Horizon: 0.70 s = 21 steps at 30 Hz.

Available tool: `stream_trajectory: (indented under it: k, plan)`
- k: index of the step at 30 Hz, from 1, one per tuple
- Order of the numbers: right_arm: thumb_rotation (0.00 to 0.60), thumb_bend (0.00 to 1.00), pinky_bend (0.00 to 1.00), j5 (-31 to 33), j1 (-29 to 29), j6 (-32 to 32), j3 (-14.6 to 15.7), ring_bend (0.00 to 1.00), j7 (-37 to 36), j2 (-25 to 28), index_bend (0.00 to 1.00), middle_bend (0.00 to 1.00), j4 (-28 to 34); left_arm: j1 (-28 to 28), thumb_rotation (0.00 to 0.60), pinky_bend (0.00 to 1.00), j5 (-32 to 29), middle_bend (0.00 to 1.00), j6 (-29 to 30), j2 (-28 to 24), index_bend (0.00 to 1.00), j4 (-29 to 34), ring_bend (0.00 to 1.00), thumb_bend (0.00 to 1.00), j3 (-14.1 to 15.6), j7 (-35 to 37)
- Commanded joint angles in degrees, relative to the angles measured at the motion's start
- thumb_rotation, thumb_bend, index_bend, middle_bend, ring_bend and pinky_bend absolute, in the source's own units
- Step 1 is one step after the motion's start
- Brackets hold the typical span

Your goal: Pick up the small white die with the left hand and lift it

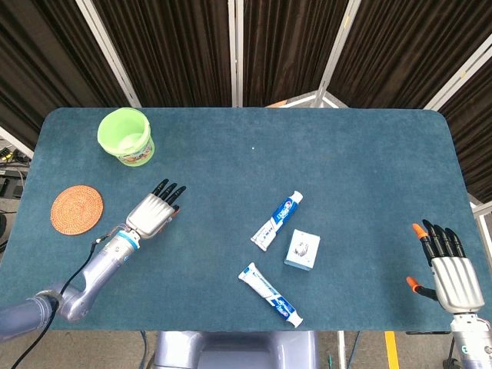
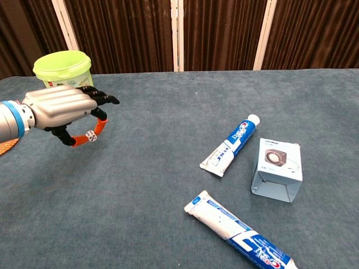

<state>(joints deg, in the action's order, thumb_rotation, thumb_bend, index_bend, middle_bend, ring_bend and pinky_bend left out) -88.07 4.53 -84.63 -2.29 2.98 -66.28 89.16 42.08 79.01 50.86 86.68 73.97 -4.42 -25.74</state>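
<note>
The small white die (image 2: pixel 89 135) with dark pips is pinched between the orange-tipped thumb and a finger of my left hand (image 2: pixel 64 112), and it hangs clear above the blue table (image 2: pixel 146 168). In the head view the left hand (image 1: pixel 154 213) lies palm down at the table's left and covers the die. My right hand (image 1: pixel 447 270) stays open over the table's right front corner, fingers spread, holding nothing. It does not show in the chest view.
A green tub (image 1: pixel 126 136) stands at the back left, close behind the left hand. A round woven coaster (image 1: pixel 76 208) lies at the left edge. Two toothpaste tubes (image 1: pixel 276 221) (image 1: pixel 269 294) and a small box (image 1: pixel 303 250) lie right of centre.
</note>
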Motion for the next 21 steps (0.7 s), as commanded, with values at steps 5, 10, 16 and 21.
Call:
stream_trajectory:
  k: [5, 10, 16, 21]
  plan:
    - [0.6, 0.08, 0.0, -0.66, -0.11, -0.19, 0.4, 0.0, 0.55, 0.07, 0.0, 0.0, 0.67, -1.12, 0.6, 0.0, -4.65, 0.0, 5.96, -2.12, 0.52, 11.99, 0.0, 0.46, -4.2, -5.23]
    - [0.6, 0.08, 0.0, -1.72, -0.33, -1.05, 0.68, 0.0, 0.44, 0.18, 0.0, 0.0, 0.93, -1.54, 0.6, 0.0, -11.56, 0.0, 10.86, 0.27, 0.52, 19.28, 0.0, 0.46, -7.01, -14.04]
    - [0.6, 0.08, 0.0, -2.24, -0.62, -1.87, 0.73, 0.0, -0.22, 0.67, 0.0, 0.0, 1.31, -0.87, 0.6, 0.0, -17.51, 0.0, 16.95, 4.31, 0.52, 24.02, 0.0, 0.46, -9.64, -22.35]
    - [0.6, 0.08, 0.0, -2.19, -0.94, -2.62, 0.49, 0.0, -0.81, 1.33, 0.0, 0.0, 1.87, 0.29, 0.6, 0.0, -20.66, 0.0, 18.78, 6.17, 0.33, 25.02, 0.0, 0.45, -10.98, -25.03]
